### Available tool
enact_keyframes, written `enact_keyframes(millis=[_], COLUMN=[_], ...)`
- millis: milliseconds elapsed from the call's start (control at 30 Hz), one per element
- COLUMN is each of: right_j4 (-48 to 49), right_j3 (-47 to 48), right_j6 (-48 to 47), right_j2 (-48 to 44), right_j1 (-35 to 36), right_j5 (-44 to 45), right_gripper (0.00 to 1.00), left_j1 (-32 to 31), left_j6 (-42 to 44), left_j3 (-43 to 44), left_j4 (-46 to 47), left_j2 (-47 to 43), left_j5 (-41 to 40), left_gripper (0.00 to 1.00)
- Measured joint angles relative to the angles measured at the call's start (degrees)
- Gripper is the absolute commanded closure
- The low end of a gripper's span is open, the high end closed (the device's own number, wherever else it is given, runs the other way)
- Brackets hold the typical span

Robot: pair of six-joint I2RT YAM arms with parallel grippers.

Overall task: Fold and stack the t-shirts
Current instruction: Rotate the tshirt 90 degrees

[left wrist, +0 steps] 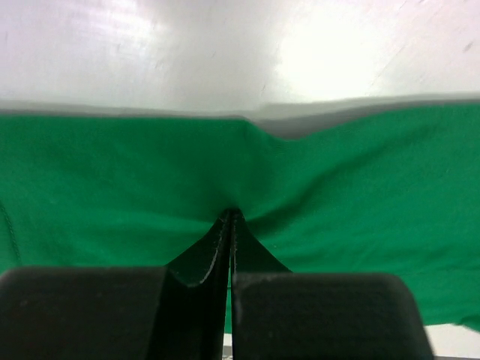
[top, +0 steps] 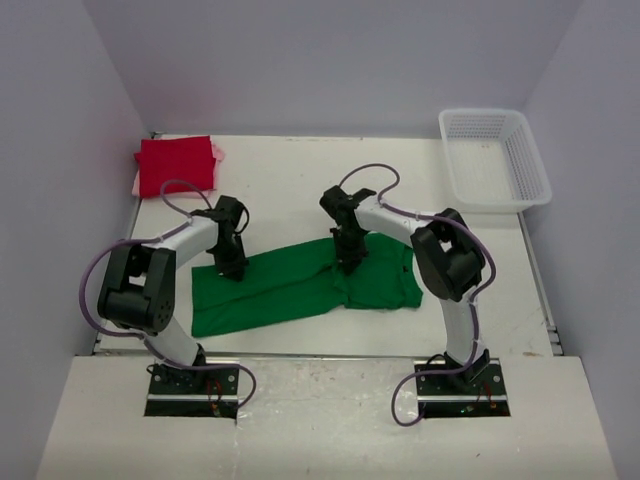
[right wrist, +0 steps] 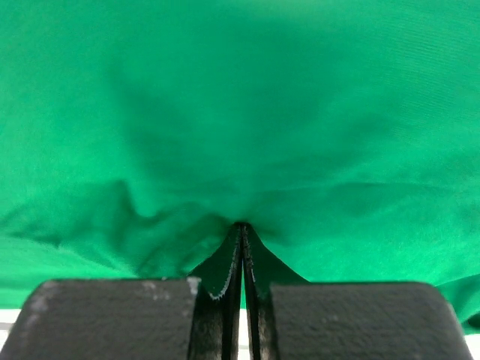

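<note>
A bright green t-shirt [top: 300, 285] lies spread across the middle of the table. My left gripper [top: 232, 268] is down on its far left edge, shut and pinching the green cloth [left wrist: 150, 180] at its tips [left wrist: 231, 214]. Over the shirt's middle top edge, my right gripper [top: 348, 262] is likewise shut on the green fabric [right wrist: 247, 112], which puckers at the tips [right wrist: 241, 224]. A folded red t-shirt [top: 176, 165] rests in the far left corner on top of a pale pink one [top: 218, 152], of which only an edge shows.
A white plastic mesh basket [top: 494, 157] stands at the far right corner. Pale walls close in the table on the left, back and right. Bare white tabletop [left wrist: 225, 52] lies beyond the green shirt's far edge.
</note>
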Motion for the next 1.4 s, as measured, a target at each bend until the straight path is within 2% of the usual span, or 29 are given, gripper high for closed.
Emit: enact_keyframes(millis=[133,300,533,667,733,833,1000,1067,1167,1300,1400], right_j4=[-0.7,-2.9,-9.1,-9.4,-7.9,-4.8,-0.4,0.0,-1.2,-2.5,-3.2], right_j3=[5.4,15.2,36.7,43.3,42.1,37.1,23.3,17.5,10.8,0.2,-8.5], right_j6=[-1.6,-4.0,-8.7,-11.9,-13.2,-14.2,-13.6,-12.7,-11.3,-9.3,-7.4], right_j2=[3.2,8.8,18.7,17.7,13.9,3.4,-23.7,-34.2,-44.9,-51.7,-53.0], right_j1=[-4.1,-7.8,-9.0,-9.0,-9.0,-9.0,-8.9,-8.9,-8.9,-6.9,-4.0], right_j5=[-1.8,-1.6,-0.5,3.2,5.3,7.5,9.9,10.3,9.7,6.9,5.0], right_gripper=[0.98,0.97,0.99,0.99,1.00,1.00,1.00,1.00,1.00,1.00,1.00], left_j1=[0.0,0.3,-1.1,-4.0,-5.0,-5.4,-5.6,-6.1,-7.6,-10.1,-11.5], left_j6=[-0.4,-0.5,0.9,1.7,2.0,3.4,6.6,8.0,10.5,12.2,12.9], left_j3=[-2.7,-5.2,-6.8,-6.4,-4.7,1.1,11.3,14.8,20.7,25.6,25.9], left_j4=[-1.0,-0.3,0.0,0.4,0.5,2.0,8.2,10.9,13.5,17.2,17.6], left_j2=[-2.3,-3.8,-5.1,-7.8,-10.4,-13.0,-10.4,-6.7,2.2,15.3,19.8], left_j5=[0.6,5.4,10.0,8.3,7.5,7.4,14.0,17.9,24.5,34.0,38.2], left_gripper=[1.00,1.00,1.00,1.00,1.00,1.00,1.00,1.00,1.00,1.00,1.00])
